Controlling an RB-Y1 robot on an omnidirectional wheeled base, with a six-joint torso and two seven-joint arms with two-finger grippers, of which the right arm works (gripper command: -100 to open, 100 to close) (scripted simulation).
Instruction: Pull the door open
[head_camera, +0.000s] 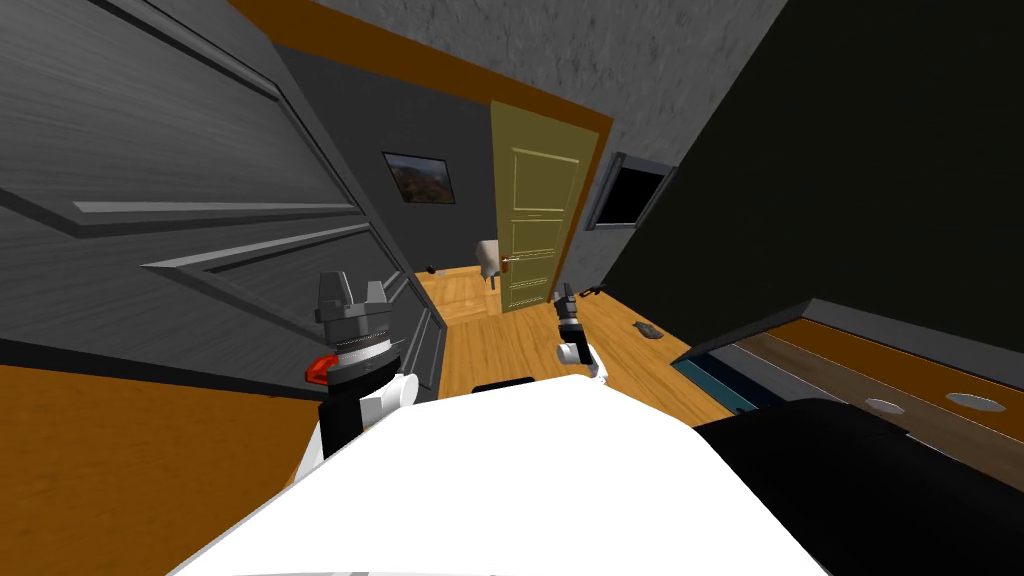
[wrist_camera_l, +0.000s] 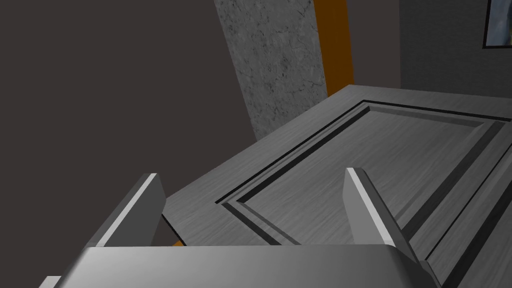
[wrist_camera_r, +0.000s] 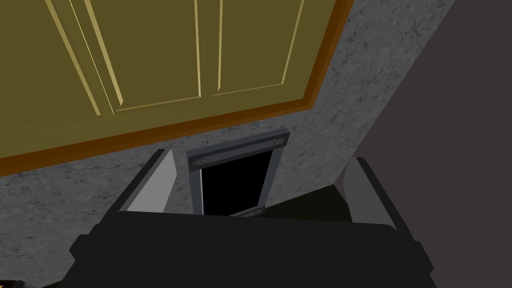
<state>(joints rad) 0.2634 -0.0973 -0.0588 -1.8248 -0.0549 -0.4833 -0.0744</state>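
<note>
Across the upper left of the head view: grey panelled door, long axis slanting with the frame, near edge running down toward lower centre. Just in front of that edge: left tool, fingers apart, holding nothing, door face right beyond the fingertips. Clearly the nearer arm. Centre frame, well apart: yellow door in its orange frame. Below it: right tool, fingers apart, empty.
</note>
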